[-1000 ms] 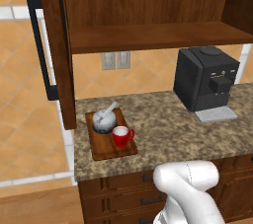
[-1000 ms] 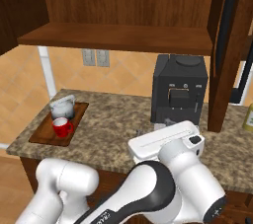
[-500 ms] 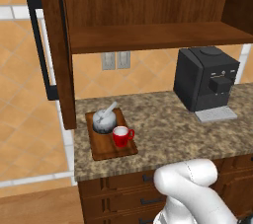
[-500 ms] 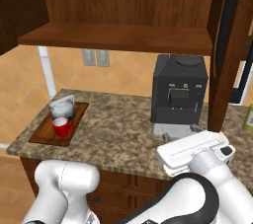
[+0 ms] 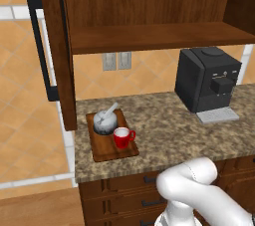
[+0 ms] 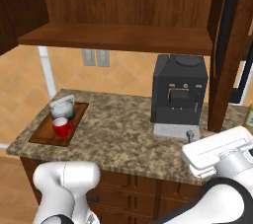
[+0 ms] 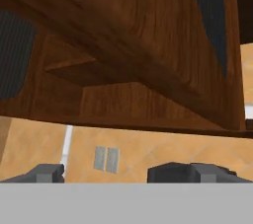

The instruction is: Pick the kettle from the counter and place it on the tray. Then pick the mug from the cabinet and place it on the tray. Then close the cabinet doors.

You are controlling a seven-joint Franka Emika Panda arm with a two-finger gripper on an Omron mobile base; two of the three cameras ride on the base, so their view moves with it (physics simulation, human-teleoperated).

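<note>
The silvery kettle [image 5: 105, 120] [image 6: 63, 106] and the red mug [image 5: 122, 137] [image 6: 61, 127] both stand on the wooden tray [image 5: 102, 153] [image 6: 43, 134] at the left end of the granite counter [image 5: 164, 125] [image 6: 118, 134]. Both cabinet doors hang open: the left one [image 5: 59, 46] and the right one [image 6: 231, 55] [image 7: 163, 30]. The cabinet shelf [image 5: 149, 38] [image 6: 118, 38] holds nothing. My gripper [image 7: 118, 176] is open with nothing between its fingertips. It points up at the right door's underside and black handle [image 7: 211, 16]. Its white hand [image 6: 220, 150] hovers low at the counter's right front, below that door.
A big black coffee machine [image 5: 206, 84] [image 6: 179, 90] stands on the right of the counter, close to the left of my hand. Wall outlets [image 5: 117, 60] [image 6: 95, 57] [image 7: 106, 159] sit under the shelf. Dark drawers [image 5: 124, 195] run below the counter.
My hand has slid to the right along the counter's front, toward the open right door. Kettle, mug, tray and doors have not moved.
</note>
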